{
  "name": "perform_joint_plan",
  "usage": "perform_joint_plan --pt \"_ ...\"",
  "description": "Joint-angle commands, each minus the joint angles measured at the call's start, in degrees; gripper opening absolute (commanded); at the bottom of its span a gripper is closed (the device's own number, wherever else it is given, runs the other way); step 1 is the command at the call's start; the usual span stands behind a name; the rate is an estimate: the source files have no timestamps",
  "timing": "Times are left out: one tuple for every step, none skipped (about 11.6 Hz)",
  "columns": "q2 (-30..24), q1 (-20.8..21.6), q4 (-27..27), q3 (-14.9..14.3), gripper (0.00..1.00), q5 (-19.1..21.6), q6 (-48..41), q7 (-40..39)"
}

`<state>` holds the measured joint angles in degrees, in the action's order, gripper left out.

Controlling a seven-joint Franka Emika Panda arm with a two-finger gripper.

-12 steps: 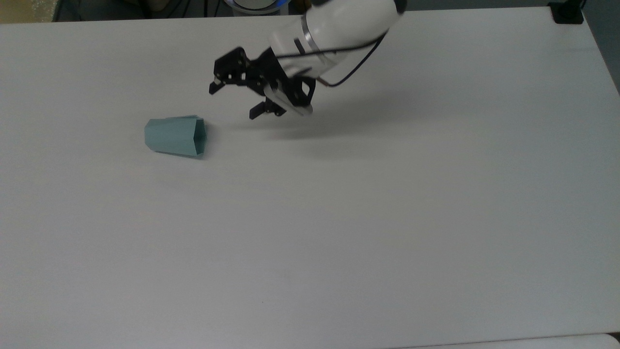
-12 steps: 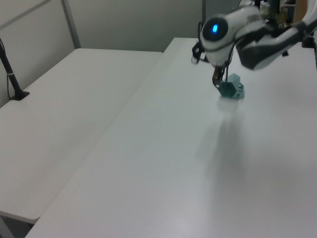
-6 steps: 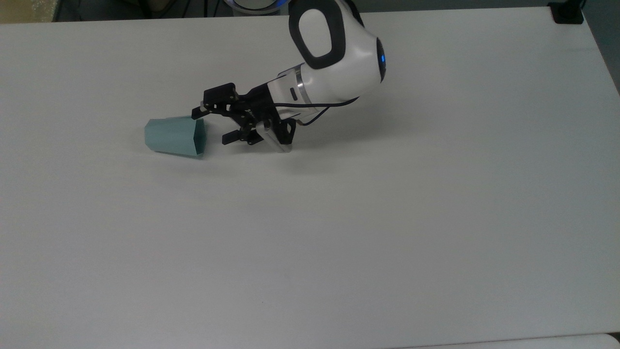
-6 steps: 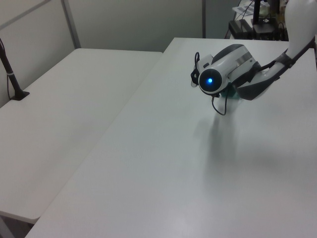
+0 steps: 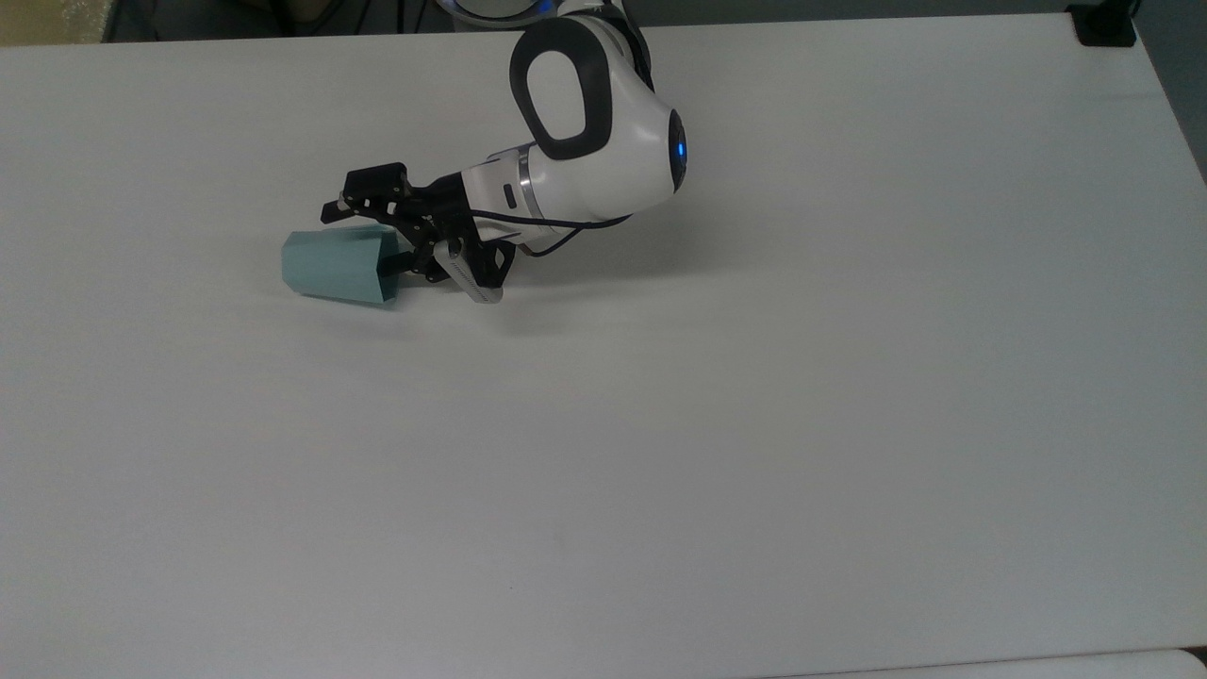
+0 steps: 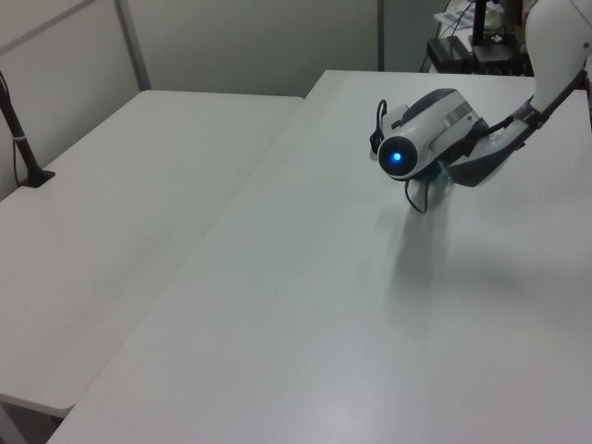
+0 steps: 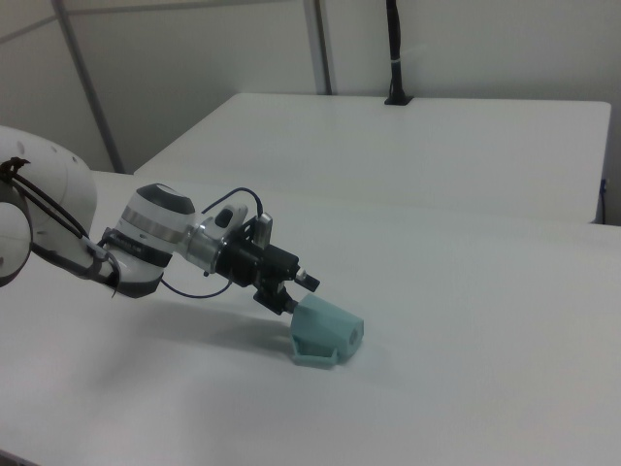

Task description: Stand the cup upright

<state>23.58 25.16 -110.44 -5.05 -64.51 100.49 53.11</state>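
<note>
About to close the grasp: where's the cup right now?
The cup lies on its side on the white table, in the top view's upper left, its open rim facing the gripper, whose fingers straddle that rim.

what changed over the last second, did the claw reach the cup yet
The claw came down and swung toward the top view's left, closing on the open rim of the cup; its fingers now straddle the rim's upper wall, open. The cup stayed on its side, unmoved.
</note>
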Motion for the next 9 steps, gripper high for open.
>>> perform_joint_plan --pt "0.06 -0.9 -0.74 -0.04 0.96 -1.32 1.82 1.91" --pt "0.06 -0.99 -0.66 0.04 0.87 -1.41 2.25 1.91" --pt "0.06 -0.99 -0.66 -0.04 0.82 -1.41 2.43 1.91" --pt "0.15 -1.25 -0.74 -0.04 0.79 -1.67 2.43 1.91" --pt "0.76 -1.61 -0.66 -0.04 0.76 -2.2 2.52 1.91" --pt "0.85 -1.7 -0.66 -0.04 0.69 -2.29 2.52 1.91" --pt "0.94 -1.7 -0.66 -0.04 0.49 -2.38 2.52 1.91" --pt "1.03 -1.7 -0.74 -0.04 0.22 -2.47 2.61 2.09" --pt "1.2 -1.78 -0.74 0.04 0.0 -2.47 2.61 2.09"
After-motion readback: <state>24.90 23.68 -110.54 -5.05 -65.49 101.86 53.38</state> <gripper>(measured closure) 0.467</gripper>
